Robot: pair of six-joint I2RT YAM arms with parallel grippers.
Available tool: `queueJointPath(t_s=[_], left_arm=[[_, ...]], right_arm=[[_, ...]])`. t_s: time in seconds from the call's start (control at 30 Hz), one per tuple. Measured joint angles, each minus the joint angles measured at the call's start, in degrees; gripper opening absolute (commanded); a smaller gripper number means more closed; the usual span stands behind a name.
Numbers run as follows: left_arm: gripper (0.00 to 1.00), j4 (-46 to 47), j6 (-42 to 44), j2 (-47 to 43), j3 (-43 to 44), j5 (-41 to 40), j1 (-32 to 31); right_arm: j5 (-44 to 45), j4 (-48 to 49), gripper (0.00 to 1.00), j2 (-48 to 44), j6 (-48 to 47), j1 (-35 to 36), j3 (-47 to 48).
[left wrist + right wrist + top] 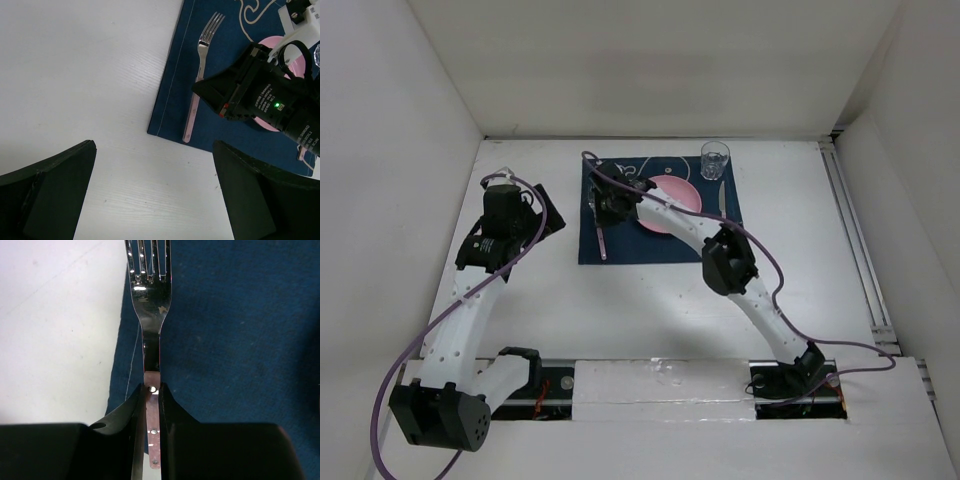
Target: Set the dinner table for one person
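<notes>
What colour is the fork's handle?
The fork handle is pale pink, its head silver; clearest in the left wrist view.

Enclosed on three sides by plain white walls: back wall (650,60), left wall (380,150) and right wall (920,150), all matte and bare, with a dark seam at the far right corner. Floored wholly by the dinner table (800,200), white and matte, faint wood grain showing in the left wrist view; edged on the right by a silver metal rail (855,240) running from the far corner toward the near side, and at the near edge by a white strip (660,390). Lit evenly and diffusely, only soft grey shadows on the tabletop.
</notes>
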Motion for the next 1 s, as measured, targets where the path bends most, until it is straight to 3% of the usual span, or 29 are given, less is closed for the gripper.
queueJointPath(t_s=[1.0], left_arm=[[1.00, 0.42, 0.46, 0.07, -0.63, 1.51, 0.00]], right_arm=[[-4.48, 4.24, 0.01, 3.65, 6.01, -2.84, 2.60]])
